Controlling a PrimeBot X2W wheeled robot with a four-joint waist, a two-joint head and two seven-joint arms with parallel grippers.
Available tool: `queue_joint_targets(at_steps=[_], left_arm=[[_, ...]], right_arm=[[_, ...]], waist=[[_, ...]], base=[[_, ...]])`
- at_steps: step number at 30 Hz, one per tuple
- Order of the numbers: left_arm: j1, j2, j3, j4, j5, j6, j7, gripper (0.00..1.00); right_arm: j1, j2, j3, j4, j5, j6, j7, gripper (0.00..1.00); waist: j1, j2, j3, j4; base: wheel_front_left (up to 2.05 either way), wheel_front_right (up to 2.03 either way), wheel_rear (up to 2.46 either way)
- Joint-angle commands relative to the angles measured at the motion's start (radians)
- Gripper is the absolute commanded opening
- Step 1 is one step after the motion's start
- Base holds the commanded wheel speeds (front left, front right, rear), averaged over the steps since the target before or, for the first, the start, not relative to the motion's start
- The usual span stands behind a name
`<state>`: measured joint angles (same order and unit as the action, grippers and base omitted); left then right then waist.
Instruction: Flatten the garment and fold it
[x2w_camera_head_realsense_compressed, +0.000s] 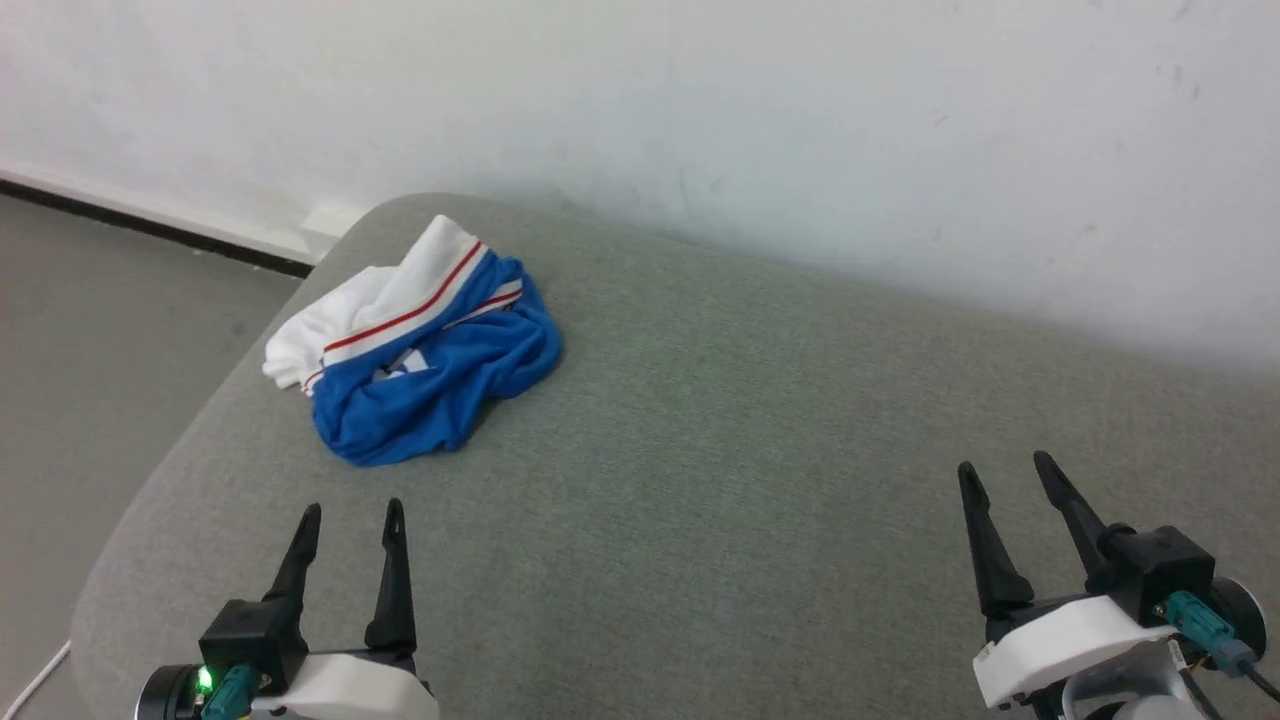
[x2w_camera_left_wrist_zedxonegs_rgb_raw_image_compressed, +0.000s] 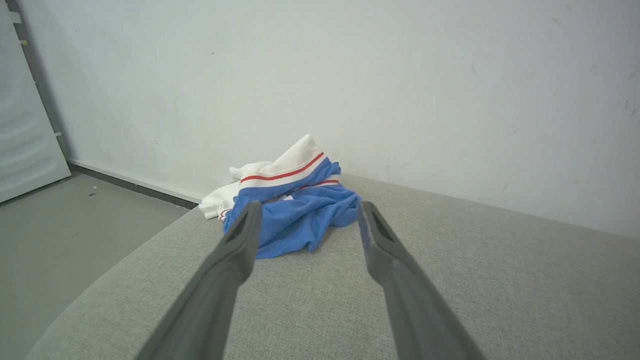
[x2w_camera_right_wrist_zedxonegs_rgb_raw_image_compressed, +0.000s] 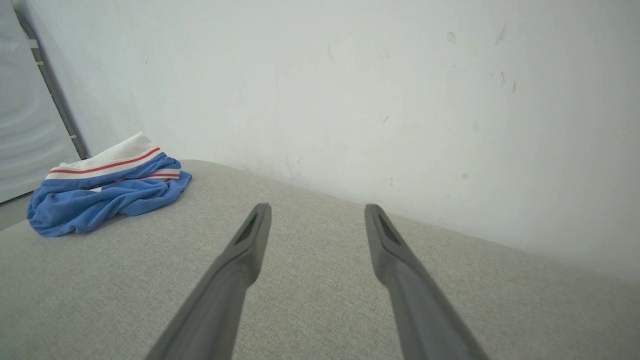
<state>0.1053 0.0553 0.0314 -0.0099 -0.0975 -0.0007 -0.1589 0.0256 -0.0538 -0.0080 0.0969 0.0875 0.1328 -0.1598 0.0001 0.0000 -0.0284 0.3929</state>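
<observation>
Stretching across the back, a pale matte wall (x2w_camera_head_realsense_compressed: 800, 100) with faint scuffs is meeting the far edge of the bench (x2w_camera_head_realsense_compressed: 700, 450). The bench is showing grey woven upholstery, finely grained, and is curving into a rounded corner at its far left. Beyond that corner a smooth grey floor (x2w_camera_head_realsense_compressed: 90, 330) is running up to a dark skirting (x2w_camera_head_realsense_compressed: 150, 228).

The garment (x2w_camera_head_realsense_compressed: 440, 370) is lying crumpled in a soft heap on the bench near that far-left corner. Its blue knit is bunching in loose folds below a white part edged with thin red stripes, and a scrap of white print is peeking out among the folds.

The left gripper (x2w_camera_head_realsense_compressed: 352, 510) is hovering over the near left of the bench, pointing toward the garment and standing apart from it. The right gripper (x2w_camera_head_realsense_compressed: 1003, 463) is hovering at the near right, well apart from the garment. Both pairs of fingers (x2w_camera_left_wrist_zedxonegs_rgb_raw_image_compressed: 235, 250), long, dark and tapering to points, are standing spread wide, holding nothing and not touching the garment.
</observation>
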Motion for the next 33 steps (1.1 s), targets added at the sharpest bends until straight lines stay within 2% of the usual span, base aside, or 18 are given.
queue_joint_targets(at_steps=[1, 33], left_arm=[[0.015, -0.003, 0.006, -0.001, -0.009, -0.008, -0.009, 1.0], [0.063, -0.005, 0.026, -0.003, -0.032, -0.025, -0.076, 1.0]], right_arm=[[0.005, 0.002, 0.001, 0.005, 0.008, -0.001, -0.009, 1.0], [0.012, 0.003, 0.052, 0.072, 0.05, -0.002, -0.075, 1.0]], waist=[[0.0, 0.0, -0.004, 0.031], [-0.0001, 0.0, -0.038, 0.21]], base=[[0.0, 0.0, 0.0], [0.0, 0.0, 0.0]])
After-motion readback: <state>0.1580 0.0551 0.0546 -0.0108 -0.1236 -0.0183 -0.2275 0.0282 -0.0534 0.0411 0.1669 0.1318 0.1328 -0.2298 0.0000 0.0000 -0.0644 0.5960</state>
